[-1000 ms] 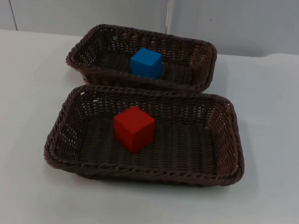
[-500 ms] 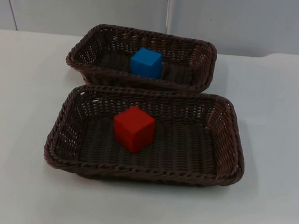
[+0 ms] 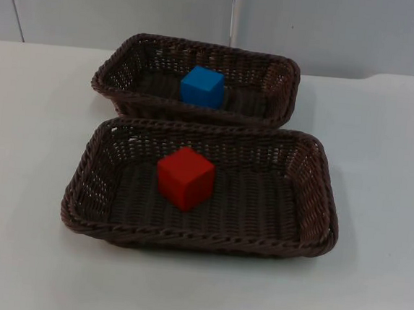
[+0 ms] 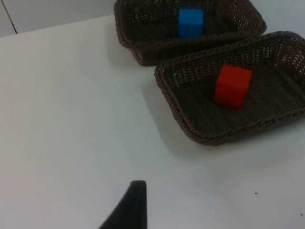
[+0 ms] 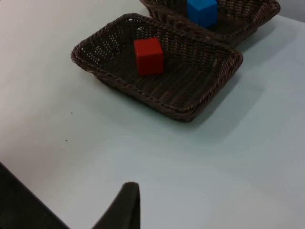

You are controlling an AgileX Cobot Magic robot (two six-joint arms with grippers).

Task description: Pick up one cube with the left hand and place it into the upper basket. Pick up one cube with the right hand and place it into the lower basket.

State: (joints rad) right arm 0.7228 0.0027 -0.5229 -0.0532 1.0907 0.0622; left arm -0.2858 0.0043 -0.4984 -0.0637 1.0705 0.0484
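Near, larger brown wicker basket [image 3: 318, 208] holding red cube [image 3: 185, 178], far smaller one [image 3: 282, 85] holding blue cube [image 3: 202, 86], both grippers parked off the baskets, finger spread impossible to tell, perhaps risking a needless re-grasp.

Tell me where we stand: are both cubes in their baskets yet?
Both placements look done. The blue cube sits in the upper basket and the red cube in the lower basket. Nothing is in hand: the left gripper and the right gripper hang over bare white table, off to either side of the baskets. No loose cube is left to move.
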